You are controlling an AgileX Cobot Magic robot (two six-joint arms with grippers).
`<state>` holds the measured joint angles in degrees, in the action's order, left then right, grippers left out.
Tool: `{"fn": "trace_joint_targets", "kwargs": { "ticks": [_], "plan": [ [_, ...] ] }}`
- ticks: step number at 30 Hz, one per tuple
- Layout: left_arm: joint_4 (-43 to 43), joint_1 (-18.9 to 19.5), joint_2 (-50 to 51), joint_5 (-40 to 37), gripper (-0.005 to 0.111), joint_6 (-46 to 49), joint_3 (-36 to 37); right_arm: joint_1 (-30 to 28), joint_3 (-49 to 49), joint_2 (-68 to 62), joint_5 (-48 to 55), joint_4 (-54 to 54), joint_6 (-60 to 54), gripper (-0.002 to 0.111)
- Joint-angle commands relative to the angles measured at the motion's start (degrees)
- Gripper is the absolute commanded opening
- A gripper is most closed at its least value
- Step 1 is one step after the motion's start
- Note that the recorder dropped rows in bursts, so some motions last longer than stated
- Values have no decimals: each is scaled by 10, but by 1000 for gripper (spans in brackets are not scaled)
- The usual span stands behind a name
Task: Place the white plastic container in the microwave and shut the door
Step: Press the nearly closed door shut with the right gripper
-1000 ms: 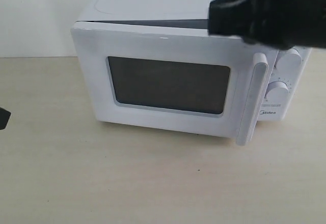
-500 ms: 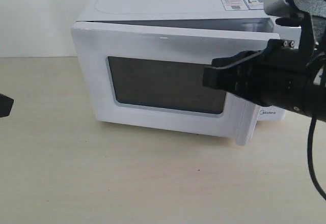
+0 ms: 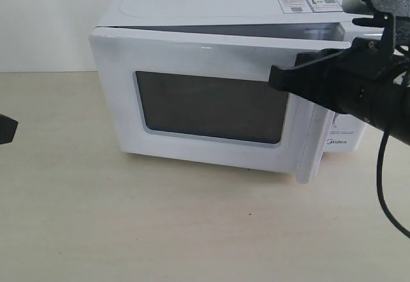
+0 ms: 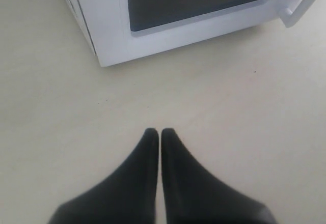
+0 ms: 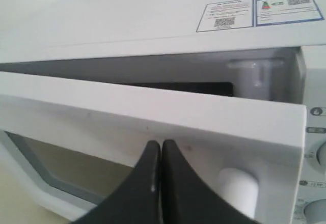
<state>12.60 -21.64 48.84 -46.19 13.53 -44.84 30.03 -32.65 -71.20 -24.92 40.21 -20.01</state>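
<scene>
Although the white hinged door (image 3: 192, 58) with its dark mesh window is nearly shut on the white boxy countertop microwave (image 3: 211, 0), a gap is seen along its top, so closing is judged unfinished. The right end effector (image 5: 161, 145), tips together, is set at the door's two-o'clock corner. The left end effector (image 4: 159, 132), also together, hangs over the pale tabletop (image 3: 128, 231). The translucent-white plastic container is nowhere seen and is presumably hidden inside.

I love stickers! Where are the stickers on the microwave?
In the exterior view, the stickers sit on top of the microwave, toward its right side near the front edge, just above the slightly open door.
</scene>
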Motion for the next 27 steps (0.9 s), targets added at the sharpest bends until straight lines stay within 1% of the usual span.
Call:
{"fn": "trace_joint_targets", "kwargs": {
  "ticks": [1,6,9,15,20,25,27],
  "plan": [
    [0,-2,-5,17,4,-7,3,-4,-1,-25,-18,17,-18,0],
    [0,-2,-5,19,4,-7,3,-4,-5,-55,-52,17,-18,0],
    [0,-2,-5,19,4,-6,3,-4,-24,-67,-53,17,-32,0],
    [-2,-2,-5,16,4,-5,3,-4,-71,-93,-40,91,-116,0],
    [-13,-2,-5,16,4,-5,3,-4,-94,-114,-30,100,-131,0],
    [-14,-2,-5,16,4,-5,3,-4,-109,-123,-44,111,-158,0],
    [-14,-2,-5,16,4,-5,3,-11,-119,-124,-41,122,-171,0]
  ]
}}
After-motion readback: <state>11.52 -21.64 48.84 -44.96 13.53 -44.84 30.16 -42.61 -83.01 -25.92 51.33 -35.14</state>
